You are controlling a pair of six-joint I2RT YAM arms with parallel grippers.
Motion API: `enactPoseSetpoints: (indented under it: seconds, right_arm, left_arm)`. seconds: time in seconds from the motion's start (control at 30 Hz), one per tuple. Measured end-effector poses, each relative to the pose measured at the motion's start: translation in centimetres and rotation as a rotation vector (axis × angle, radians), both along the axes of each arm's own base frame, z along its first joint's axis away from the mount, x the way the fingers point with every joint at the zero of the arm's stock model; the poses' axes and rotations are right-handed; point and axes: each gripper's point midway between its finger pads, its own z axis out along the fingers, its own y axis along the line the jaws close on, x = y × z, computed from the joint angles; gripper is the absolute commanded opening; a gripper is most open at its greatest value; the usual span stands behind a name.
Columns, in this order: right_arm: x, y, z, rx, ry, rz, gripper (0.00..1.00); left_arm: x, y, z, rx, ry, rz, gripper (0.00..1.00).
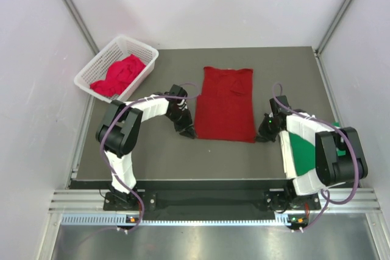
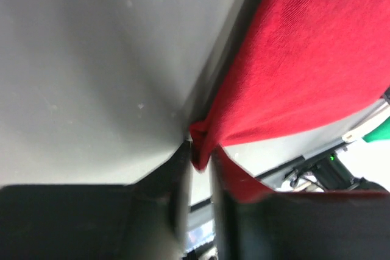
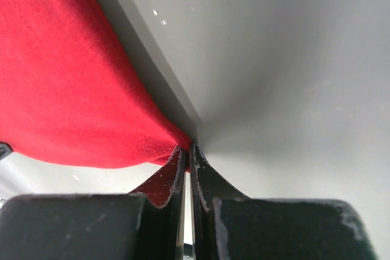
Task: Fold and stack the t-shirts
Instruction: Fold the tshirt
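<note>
A dark red t-shirt [image 1: 226,105] lies flat on the grey table as a long rectangle, collar end at the back. My left gripper [image 1: 186,131] is at its near left corner, and in the left wrist view the jaws [image 2: 200,158] are shut on a bunched fold of the red cloth [image 2: 304,59]. My right gripper [image 1: 262,135] is at the near right corner, and in the right wrist view it [image 3: 187,150] is shut on the tip of the red cloth [image 3: 67,83]. Both held corners are at table level. A second red t-shirt [image 1: 119,76] lies crumpled in the basket.
The white lattice basket [image 1: 144,55] stands at the back left corner of the table [image 1: 292,71]. A bright green patch [image 1: 301,147] shows at the right arm's forearm, mostly hidden by the arm. White walls close in on both sides.
</note>
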Motion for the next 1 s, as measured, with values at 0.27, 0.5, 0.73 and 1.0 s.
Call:
enactPoseSetpoints:
  seconds: [0.27, 0.5, 0.73, 1.0]
  right_arm:
    - [-1.4, -0.9, 0.4, -0.047, -0.005, 0.021, 0.37]
    - [-1.0, -2.2, 2.2, -0.123, -0.015, 0.095, 0.44]
    - [6.2, -1.2, 4.7, -0.047, -0.207, 0.176, 0.45]
    - [13.7, -0.7, 4.7, 0.019, -0.333, 0.277, 0.46]
  left_arm:
    - [-0.5, 0.0, 1.0, -0.005, 0.032, -0.016, 0.36]
    - [6.5, -2.3, 6.6, -0.115, -0.168, -0.018, 0.37]
    - [17.0, -3.4, 8.6, -0.274, -0.391, 0.016, 0.36]
    - [20.5, -5.8, 4.1, -0.401, -0.427, 0.005, 0.36]
